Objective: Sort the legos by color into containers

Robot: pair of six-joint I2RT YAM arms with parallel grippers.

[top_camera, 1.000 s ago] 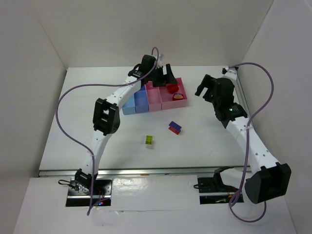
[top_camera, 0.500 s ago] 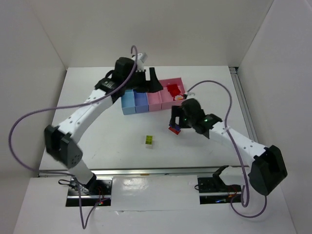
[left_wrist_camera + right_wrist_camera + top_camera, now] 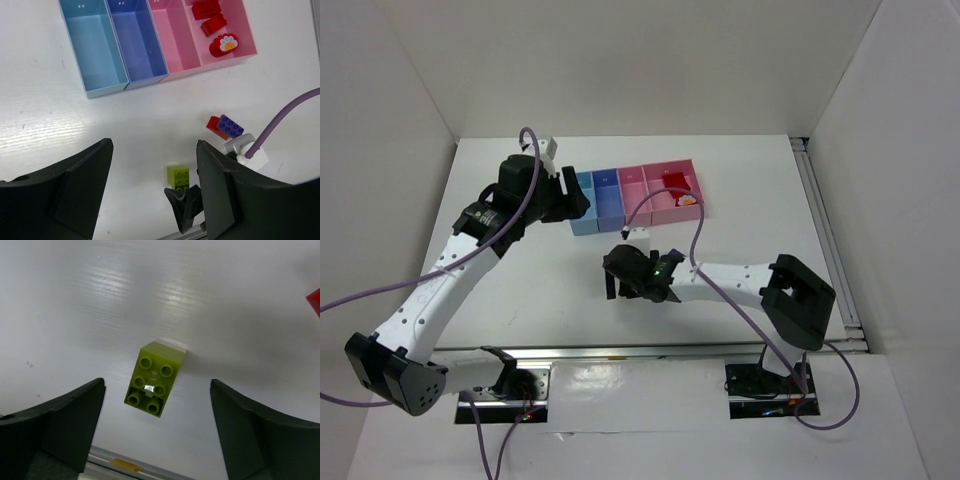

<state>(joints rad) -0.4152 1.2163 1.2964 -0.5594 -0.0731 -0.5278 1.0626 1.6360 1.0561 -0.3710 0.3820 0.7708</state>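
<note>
Out in front of the bin row (image 3: pixel 105 91), on the robot's side of it, is where the action is now. 1 second back the right arm was parked way past the wider pink end and the left one hung over the pink bins. Now the left gripper (image 3: pixel 154 145) has backed off toward the light blue end, fingers apart and empty, and the right gripper (image 3: pixel 157 387) has swung across to sit right over the yellow-green lego (image 3: pixel 156 377). Its fingers are spread wide, 1 on each side of the brick, neither touching it yet.

My read: red is done, since 2 red bricks (image 3: pixel 213 24) lie in the wider pink bin (image 3: pixel 239 20) beside a red flower piece (image 3: pixel 223 45), and yellow-green is the pick in hand. The blue-and-red stack (image 3: pixel 225 127) waits on the table (image 3: pixel 50 130) between that lego and the wider pink end of the row. The light blue bin (image 3: pixel 92 50) and periwinkle bin (image 3: pixel 135 45) hold nothing, so I'd guess they take the last 2.

The lego sits well clear of the row, roughly in line with the narrow pink bin (image 3: pixel 172 40). It's lime, glossy, studs up, 6 studs in 2 lines of 3. It lies a bit skewed to the fingers, but its narrow width faces them, so the squeeze should catch fine.
</note>
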